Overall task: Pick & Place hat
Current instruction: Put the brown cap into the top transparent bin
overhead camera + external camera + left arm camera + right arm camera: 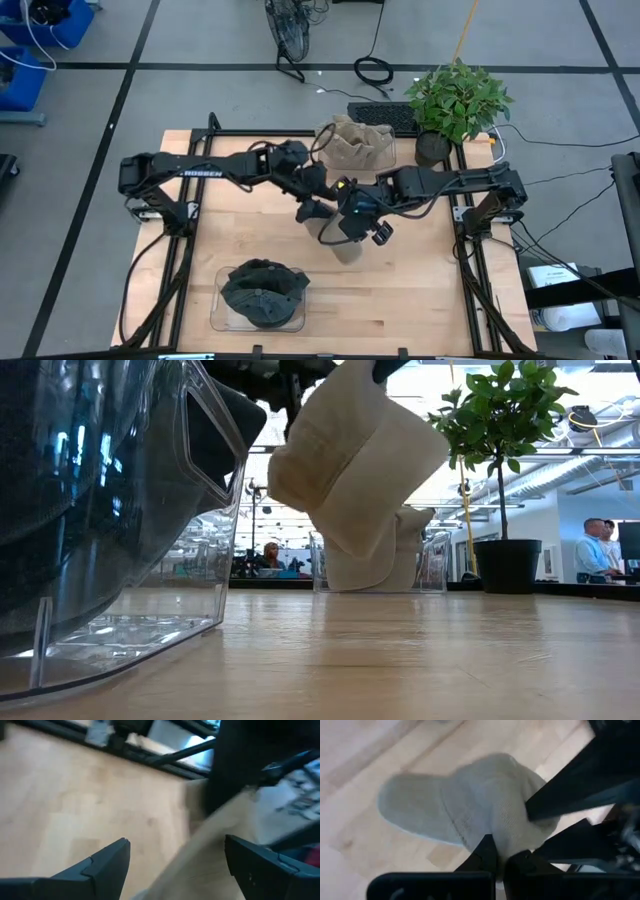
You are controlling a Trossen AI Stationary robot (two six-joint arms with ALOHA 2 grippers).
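The beige hat (465,810) hung above the bench (420,290), pinched in the right gripper (501,856)'s closed fingers, while the left gripper (175,862)'s fingers were spread wide beside it.

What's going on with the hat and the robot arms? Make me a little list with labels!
held thing: beige hat, lifted off the wooden table
right gripper: shut on the hat's fabric
left gripper: fingers open, right beside the hat at the table's middle
far bin: clear, holds more beige hats
near bin: clear, holds dark hats
plant: potted, at the far right corner of the table
people: in the room behind, seen in the low view
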